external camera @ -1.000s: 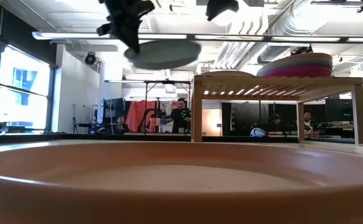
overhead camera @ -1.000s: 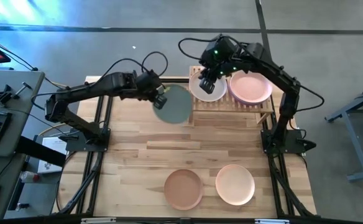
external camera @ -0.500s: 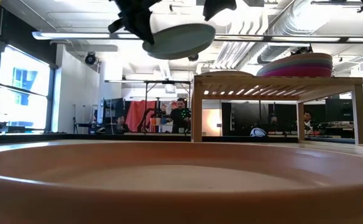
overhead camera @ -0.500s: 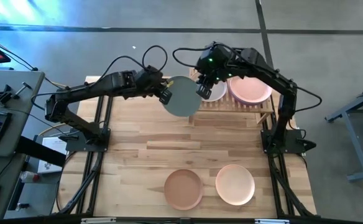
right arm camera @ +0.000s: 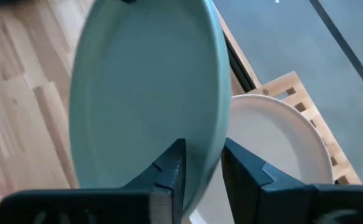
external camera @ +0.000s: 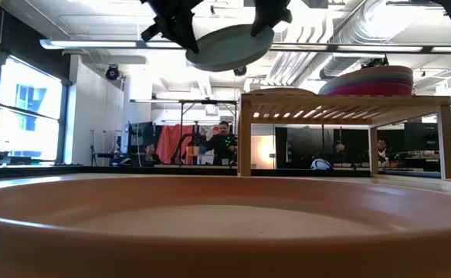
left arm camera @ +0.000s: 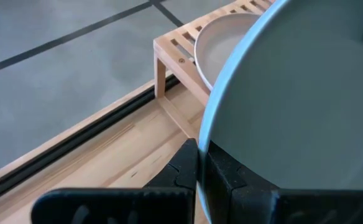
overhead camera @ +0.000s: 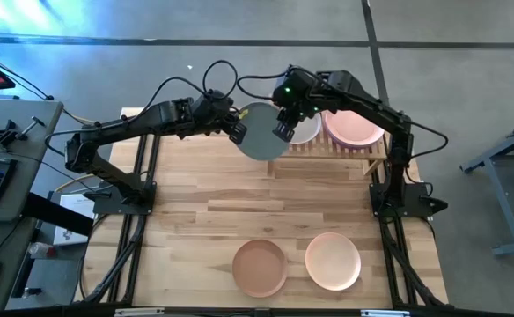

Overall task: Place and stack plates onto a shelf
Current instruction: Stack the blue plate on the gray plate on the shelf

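My left gripper (overhead camera: 238, 132) is shut on the grey-teal plate (overhead camera: 262, 134), held in the air just left of the shelf (overhead camera: 332, 145). My right gripper (overhead camera: 283, 129) is open at the plate's opposite side, with one finger on either side of the rim (right arm camera: 201, 163). The shelf carries a cream plate (overhead camera: 305, 130) and a stack topped by a pale pink plate (overhead camera: 355, 123). A terracotta plate (overhead camera: 259, 267) and a peach plate (overhead camera: 333, 261) lie flat near the table's near edge. My left gripper pinches the grey-teal plate's rim (left arm camera: 201, 163) on its left side between both fingers (left arm camera: 183, 167). It comes in slanting down from the table's left. The plate is lifted clear and sticks out sideways toward the shelf, nearly level (external camera: 229, 45). My right gripper straddles the rim on the plate's right side; whether its fingers (right arm camera: 170, 169) touch it, I cannot tell.
The shelf's wooden legs (external camera: 243, 139) and slatted top (external camera: 341, 100) stand at the table's far right. The terracotta plate fills the front of the low view (external camera: 225, 224). Bare planks (overhead camera: 266, 202) lie in the table's middle. People sit in the room behind.
My left gripper carried the grey-teal plate up and toward the table's right, closer to the shelf. My right gripper came down a little to the carried plate's right rim.
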Available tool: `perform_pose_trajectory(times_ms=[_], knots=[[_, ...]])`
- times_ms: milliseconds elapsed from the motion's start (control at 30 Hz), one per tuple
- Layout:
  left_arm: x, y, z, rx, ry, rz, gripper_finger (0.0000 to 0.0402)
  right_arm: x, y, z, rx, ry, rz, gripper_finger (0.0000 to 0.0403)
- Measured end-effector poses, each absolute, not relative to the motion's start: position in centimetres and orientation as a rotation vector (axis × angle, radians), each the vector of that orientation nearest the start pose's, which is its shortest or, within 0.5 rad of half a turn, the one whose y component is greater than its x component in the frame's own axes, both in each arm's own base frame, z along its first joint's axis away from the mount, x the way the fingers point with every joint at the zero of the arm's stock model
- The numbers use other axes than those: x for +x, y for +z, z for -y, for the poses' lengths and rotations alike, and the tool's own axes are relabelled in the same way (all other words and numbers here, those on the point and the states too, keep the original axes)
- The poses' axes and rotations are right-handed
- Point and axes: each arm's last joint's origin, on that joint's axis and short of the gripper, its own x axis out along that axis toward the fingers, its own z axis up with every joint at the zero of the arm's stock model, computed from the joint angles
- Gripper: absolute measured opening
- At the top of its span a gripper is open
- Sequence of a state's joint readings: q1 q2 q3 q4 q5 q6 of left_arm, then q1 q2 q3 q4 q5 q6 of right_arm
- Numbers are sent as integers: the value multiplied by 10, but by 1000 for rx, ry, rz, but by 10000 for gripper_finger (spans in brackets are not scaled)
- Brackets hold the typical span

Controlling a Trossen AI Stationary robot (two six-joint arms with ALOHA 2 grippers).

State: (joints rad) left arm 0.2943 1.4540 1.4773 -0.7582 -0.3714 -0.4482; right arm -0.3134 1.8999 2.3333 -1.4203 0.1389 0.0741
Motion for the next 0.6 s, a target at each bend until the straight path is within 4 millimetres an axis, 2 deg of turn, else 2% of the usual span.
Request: perform_pose_trajectory(times_ms=[200, 433, 600], knots=[[287, 368, -98, -377, 783, -592, 3, 336, 430, 115, 150, -485, -984, 11], [288, 368, -98, -363, 778, -594, 5, 336, 430, 115, 159, -509, -979, 4], [288, 368, -97, -347, 762, -603, 20, 336, 430, 115, 167, -514, -977, 3]])
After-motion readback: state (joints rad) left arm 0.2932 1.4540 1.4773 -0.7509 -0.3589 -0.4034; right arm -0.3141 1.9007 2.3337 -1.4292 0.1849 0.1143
